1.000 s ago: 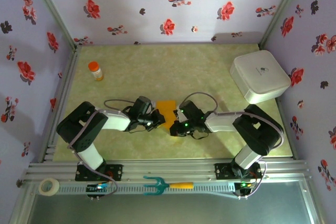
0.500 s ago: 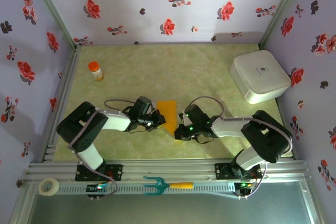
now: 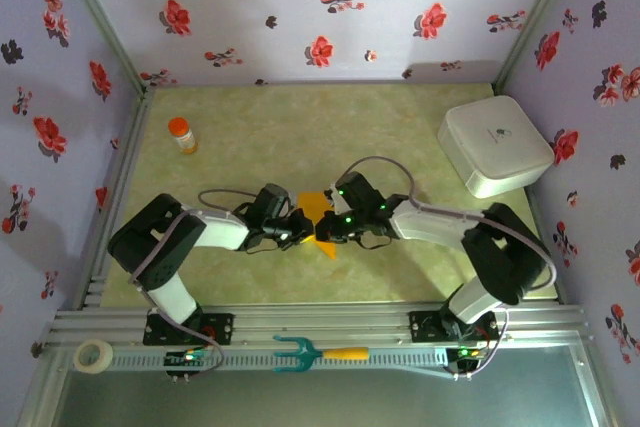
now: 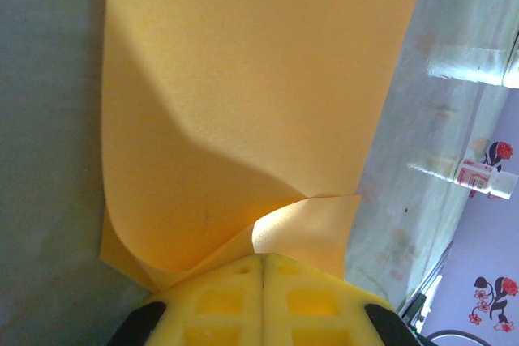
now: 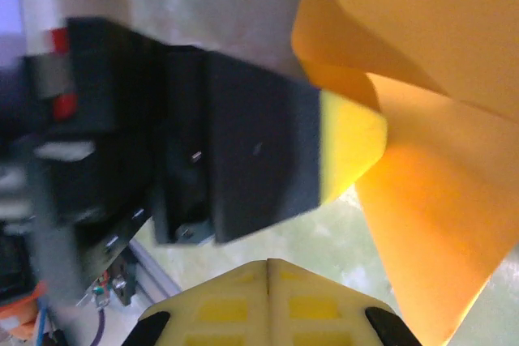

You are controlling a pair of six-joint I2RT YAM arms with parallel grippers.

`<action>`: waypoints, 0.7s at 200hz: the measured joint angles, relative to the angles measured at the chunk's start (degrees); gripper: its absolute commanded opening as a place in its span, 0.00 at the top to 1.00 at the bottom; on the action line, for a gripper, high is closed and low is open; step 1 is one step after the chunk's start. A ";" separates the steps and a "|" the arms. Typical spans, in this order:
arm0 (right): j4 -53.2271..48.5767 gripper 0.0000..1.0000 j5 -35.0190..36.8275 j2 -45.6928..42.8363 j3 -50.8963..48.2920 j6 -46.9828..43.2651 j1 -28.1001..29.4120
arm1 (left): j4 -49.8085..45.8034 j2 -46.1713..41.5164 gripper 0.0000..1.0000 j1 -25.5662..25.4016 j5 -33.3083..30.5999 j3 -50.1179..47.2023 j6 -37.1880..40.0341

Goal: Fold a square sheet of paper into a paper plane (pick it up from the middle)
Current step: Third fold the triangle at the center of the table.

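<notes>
Green marbled table (image 3: 300, 127) takes up the centre of the top view, with flowered walls round it. Both arms reach in from the bottom edge and meet mid-frame, left arm (image 3: 190, 232) from lower left, right arm (image 3: 450, 227) from lower right. White box (image 3: 495, 147) sits at the right of the table, well apart from the arms. The square sheet of paper (image 3: 317, 205) is at centre frame, between the two wrists, bent and partly lifted off the table, one point hanging toward the lower edge. Left gripper (image 3: 300, 227) is on the sheet's left side. In the left wrist view its yellow pads (image 4: 219, 301) are pressed together at the bottom, pinching a curled corner of the sheet (image 4: 243, 103), which spreads up across the frame. Right gripper (image 3: 322, 229) sits just beside it. In the right wrist view its pads (image 5: 223, 309) are together at the bottom with nothing between them, the sheet (image 5: 438, 200) off to the right. Teal fork with orange handle (image 3: 310, 352) lies on the rail at bottom centre. Orange-capped bottle (image 3: 181, 134) stands upper left. Tape roll (image 3: 95, 354) is at lower left.
</notes>
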 measured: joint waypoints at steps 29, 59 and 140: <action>-0.20 0.94 0.46 4.81 0.42 0.22 0.00 | 0.00 0.00 1.00 0.00 0.00 0.02 0.00; -0.24 0.94 1.42 6.73 0.42 0.22 -0.02 | 0.00 0.00 1.00 0.00 0.00 0.02 0.00; 3.10 0.94 1.27 6.88 -2.75 1.11 -2.16 | 0.00 0.00 1.00 0.00 0.04 0.02 0.02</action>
